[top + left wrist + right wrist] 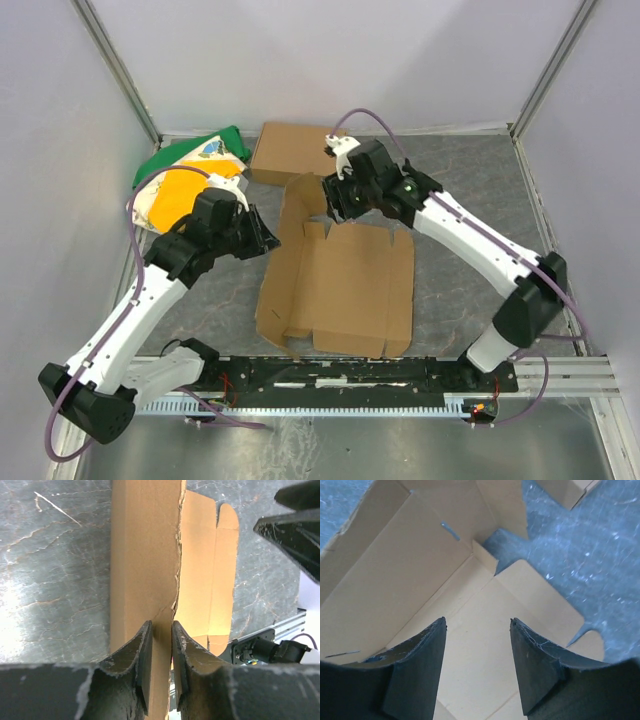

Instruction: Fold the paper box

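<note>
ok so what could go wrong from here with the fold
1. The left gripper pinches only the ragged edge of a raised flap of the box, so the flap may slip out or tear.
2. The right gripper is open over the sheet and pins nothing, so the box could slide or lift when the flap is pushed.

Closed cardboard box (290, 150) beside green-yellow bag (185, 180).

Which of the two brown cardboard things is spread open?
The cut-out sheet in the middle: its flaps and rounded tabs lie spread out. The finished box by the back wall is closed up, a plain rectangle.
</note>
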Robot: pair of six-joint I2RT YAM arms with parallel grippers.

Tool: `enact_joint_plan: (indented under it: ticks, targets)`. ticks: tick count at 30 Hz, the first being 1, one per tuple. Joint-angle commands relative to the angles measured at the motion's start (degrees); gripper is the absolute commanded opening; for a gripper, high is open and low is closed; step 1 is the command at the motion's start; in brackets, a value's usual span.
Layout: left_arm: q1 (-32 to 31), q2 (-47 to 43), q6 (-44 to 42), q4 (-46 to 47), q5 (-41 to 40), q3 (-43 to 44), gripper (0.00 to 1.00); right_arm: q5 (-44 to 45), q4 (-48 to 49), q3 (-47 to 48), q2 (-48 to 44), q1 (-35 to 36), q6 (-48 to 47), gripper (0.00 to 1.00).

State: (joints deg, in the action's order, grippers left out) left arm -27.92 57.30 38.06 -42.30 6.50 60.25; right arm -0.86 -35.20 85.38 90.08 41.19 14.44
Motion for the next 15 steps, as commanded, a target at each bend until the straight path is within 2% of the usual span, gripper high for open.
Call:
enact_joint_plan:
  ticks: [1, 5, 8, 12, 15]
  targets:
    - [0.26, 1.17, -4.43, -4.91, -2.22, 3.38, 0.27, 1.95, -7.46, 9.62, 7.25, -2.56, -12.33, 0.62]
    - [0.25, 2.12, -5.89, -5.39, -0.59, 4.38, 0.28, -2.25, -4.83, 15.99, 11.35, -4.88, -13.26, 0.62]
    - [0.29, 2.91, -6.87, -5.54, 0.62, 4.59, 0.28, -6.37, -3.94, 19.88, 13.79, -4.93, -19.17, 0.61]
    - [0.26, 3.74, -7.39, -5.69, 1.61, 5.00, 0.28, -17.04, -4.32, 22.75, 15.71, -5.17, -28.89, 0.62]
    - [0.28, 4.21, -7.39, -5.70, 2.62, 5.68, 0.28, -24.81, -1.43, 22.33, 15.36, -6.03, -31.43, 0.62]
